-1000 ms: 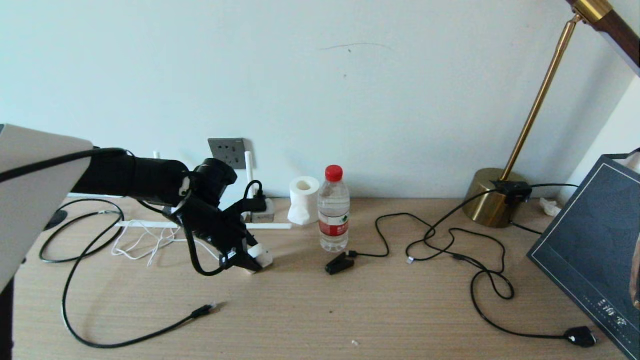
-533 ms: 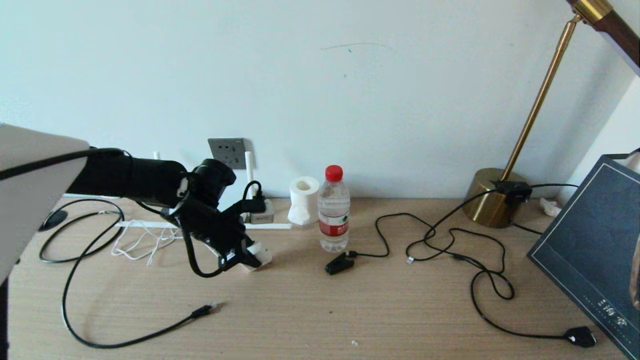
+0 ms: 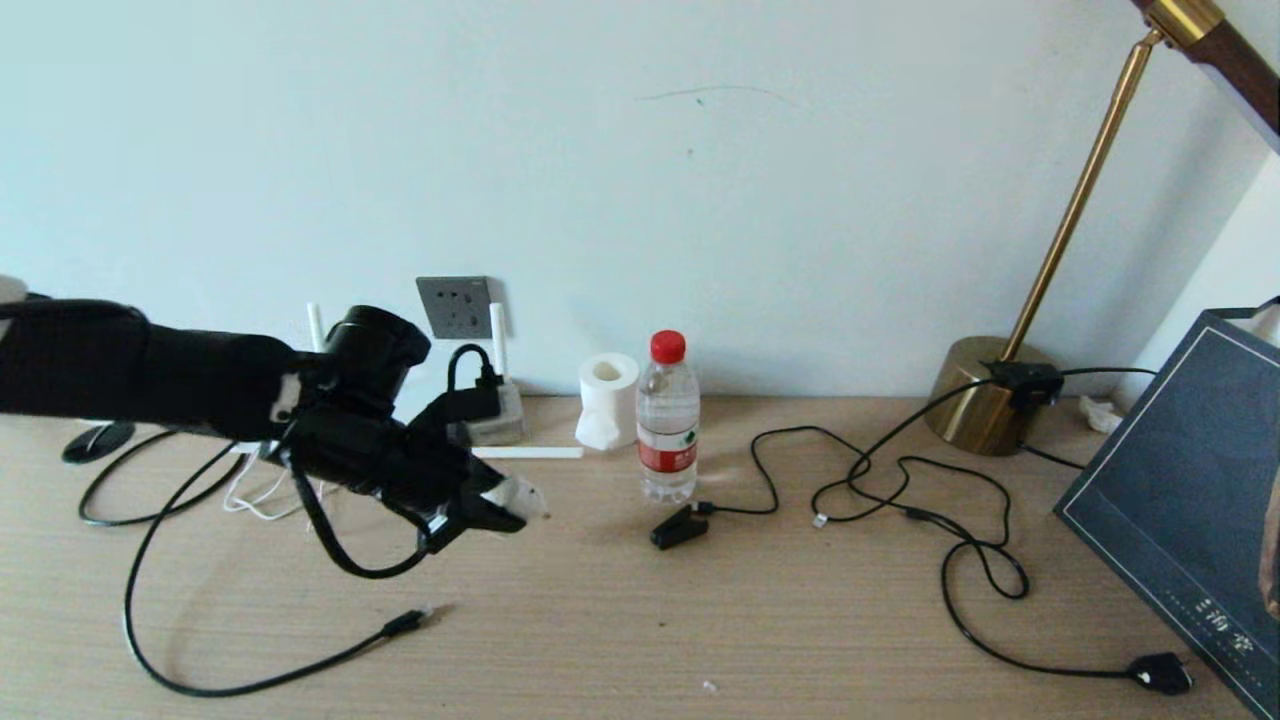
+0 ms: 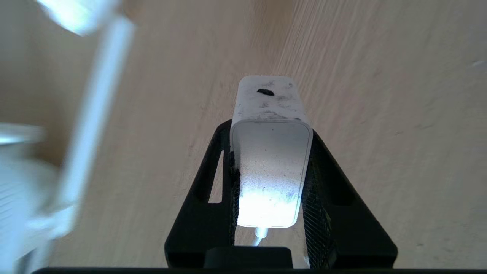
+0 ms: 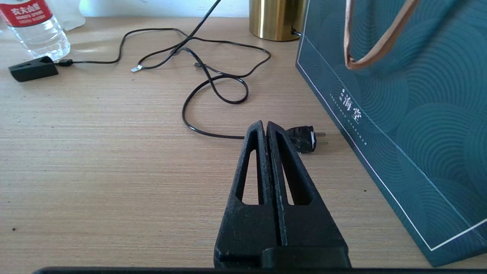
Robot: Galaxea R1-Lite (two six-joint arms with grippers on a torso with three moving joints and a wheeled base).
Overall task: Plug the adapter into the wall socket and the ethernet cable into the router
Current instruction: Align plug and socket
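The clear water bottle (image 3: 667, 418) with a red cap stands upright just right of centre in the head view, apparently holding clear water, with a toilet roll (image 3: 606, 399) touching or just beside it on the left. At the right edge a dark teal paper bag (image 3: 1190, 500) stands on the wooden desk (image 3: 700, 620); what is inside it cannot be told. The left gripper (image 3: 505, 505), in the left-centre of the head view, has its two black fingers (image 4: 205, 198) clamped on the flat sides of the adapter (image 4: 271, 152), whose far end juts out beyond the fingertips and whose thin white cord leaves at the near end. The left arm reaches in from the left edge, roughly level, with the wrist bent down toward the desk, and the adapter is held off the surface. The wall socket (image 3: 455, 306) sits on the wall above and a little left of the gripper, well apart from it. The router (image 3: 490, 420) lies behind the arm, its antennas upright and flat. The ethernet cable (image 3: 405, 623) lies on the desk in the lower left, its plug free. The right gripper (image 5: 266, 131) hovers over the desk near a black two-pin plug (image 5: 304, 139), fingers pressed together on nothing.
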